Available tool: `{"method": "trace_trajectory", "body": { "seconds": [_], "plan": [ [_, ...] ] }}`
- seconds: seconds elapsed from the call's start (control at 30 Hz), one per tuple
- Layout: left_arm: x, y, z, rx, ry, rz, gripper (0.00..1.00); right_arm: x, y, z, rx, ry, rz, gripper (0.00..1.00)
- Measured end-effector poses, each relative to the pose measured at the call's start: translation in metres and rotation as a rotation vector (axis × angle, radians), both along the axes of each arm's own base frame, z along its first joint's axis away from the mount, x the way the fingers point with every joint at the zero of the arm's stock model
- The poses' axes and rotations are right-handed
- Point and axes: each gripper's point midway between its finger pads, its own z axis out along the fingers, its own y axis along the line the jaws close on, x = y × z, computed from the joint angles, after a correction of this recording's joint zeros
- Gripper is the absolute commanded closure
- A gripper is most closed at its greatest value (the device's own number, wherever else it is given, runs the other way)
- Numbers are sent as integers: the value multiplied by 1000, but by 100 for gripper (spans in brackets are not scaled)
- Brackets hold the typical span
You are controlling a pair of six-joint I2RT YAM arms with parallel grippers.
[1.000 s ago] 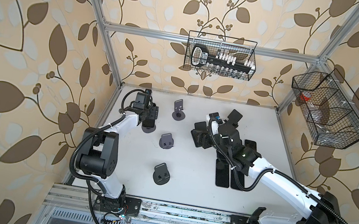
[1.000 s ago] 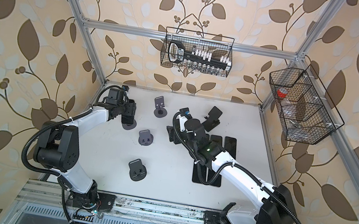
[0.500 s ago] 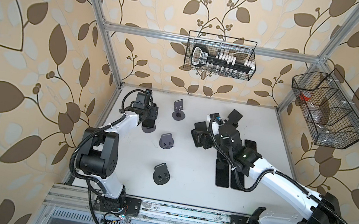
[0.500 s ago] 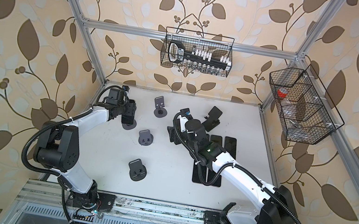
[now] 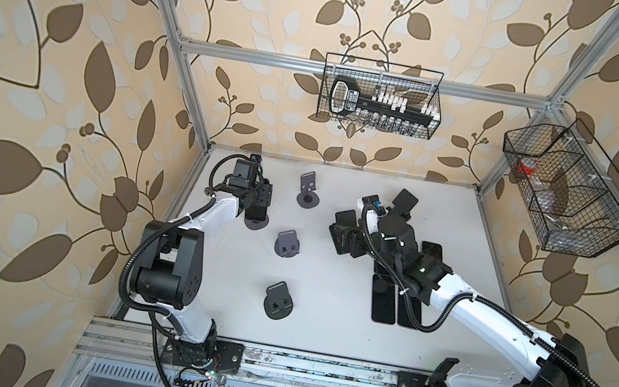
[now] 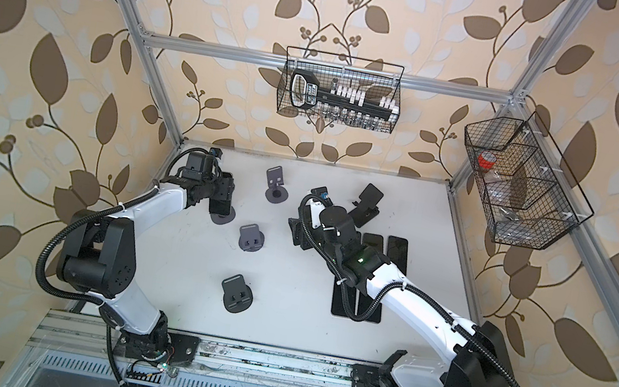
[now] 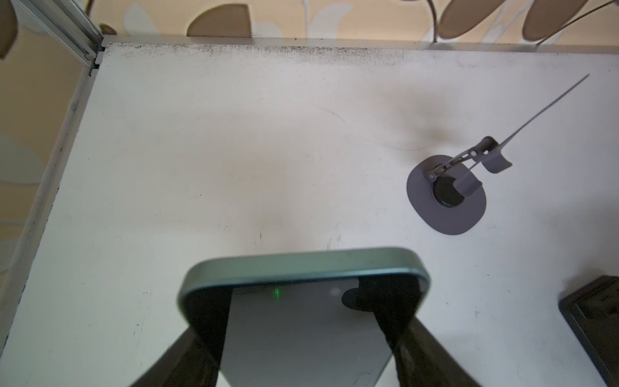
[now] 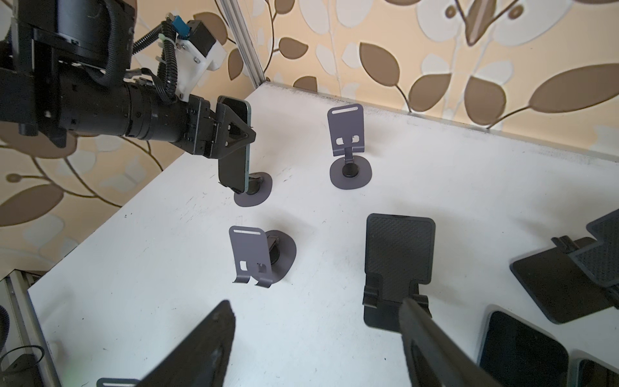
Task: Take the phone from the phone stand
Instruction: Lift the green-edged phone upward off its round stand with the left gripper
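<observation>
4 grey stands (image 5: pixel 308 181) (image 5: pixel 287 245) (image 5: pixel 278 303) (image 5: pixel 255 223) show in both top views. 2 black stands (image 8: pixel 398 254) (image 8: pixel 552 288) show in the right wrist view. 1 phone (image 8: pixel 234 167) is upright and 5 phones (image 6: pixel 372 243) (image 6: pixel 396 252) (image 6: pixel 353 294) (image 6: pixel 368 300) lie flat, partly under an arm, so 6 can be counted. 2 baskets (image 5: pixel 434 109) (image 5: pixel 586 238) hang on the walls. 2 arms (image 5: pixel 208 212) (image 5: pixel 489 320) work over 1 table (image 5: pixel 327 281).

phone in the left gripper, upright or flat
Upright: the phone stands on end, clamped in the left gripper, still on its stand.
</observation>
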Motion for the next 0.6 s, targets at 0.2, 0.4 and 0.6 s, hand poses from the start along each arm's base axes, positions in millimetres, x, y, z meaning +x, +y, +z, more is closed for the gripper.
{"method": "trace_trajectory", "body": {
  "seconds": [0.2,0.4,0.6],
  "plan": [
    [-2,0,9,-9,-15,5,45,0,0,0,0,1,0,22],
    [2,-1,21,-11,-32,4,46,0,0,0,0,0,0,22],
    [5,-4,29,-25,-47,-6,47,0,0,0,-1,0,1,22]
  ]
}}
